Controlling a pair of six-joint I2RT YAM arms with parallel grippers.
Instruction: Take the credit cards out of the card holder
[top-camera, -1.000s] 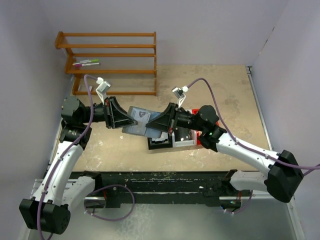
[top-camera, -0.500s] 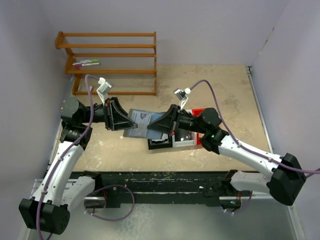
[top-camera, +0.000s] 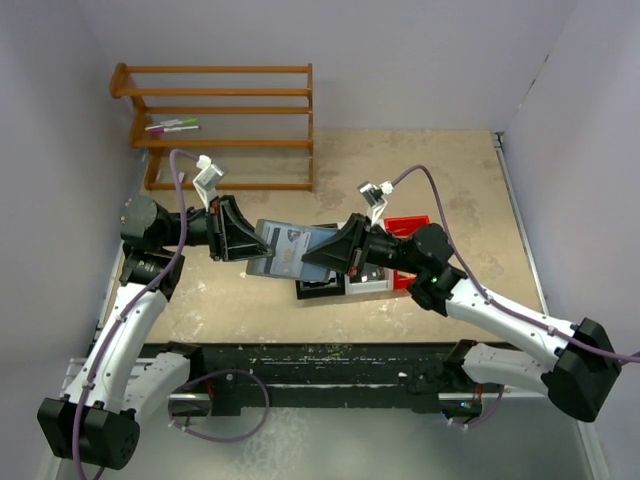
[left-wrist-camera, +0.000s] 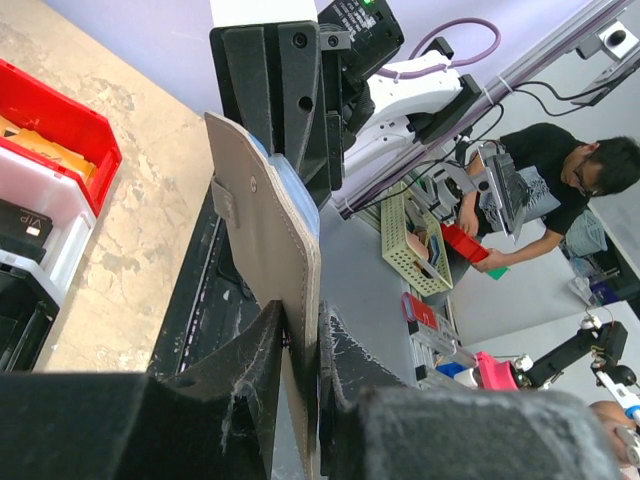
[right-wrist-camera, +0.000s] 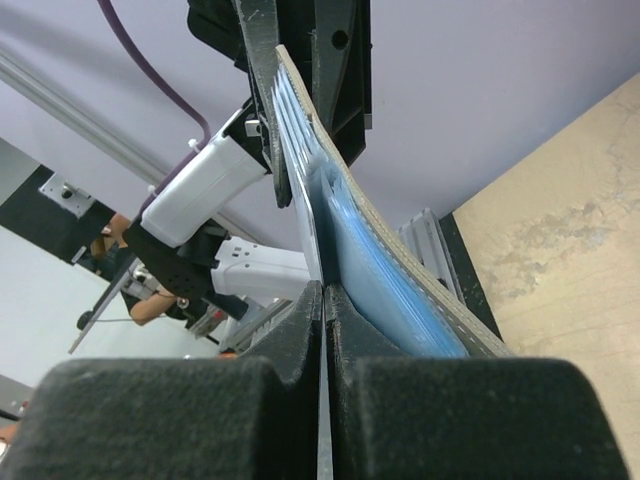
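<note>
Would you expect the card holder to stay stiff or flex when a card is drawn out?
Probably fairly stiff: held by one edge, the card holder stands flat without sagging. Likely light, being so thin. Its stitched, matte face should resist slipping.

The tan, mottled worktop (top-camera: 440, 190) is carrying a wooden rack (top-camera: 225, 100), which is standing at its far left corner. Three bins are sitting side by side near the middle: a black bin (top-camera: 320, 288), a white bin (top-camera: 368, 280) and a red bin (top-camera: 408, 226) rightmost.
</note>
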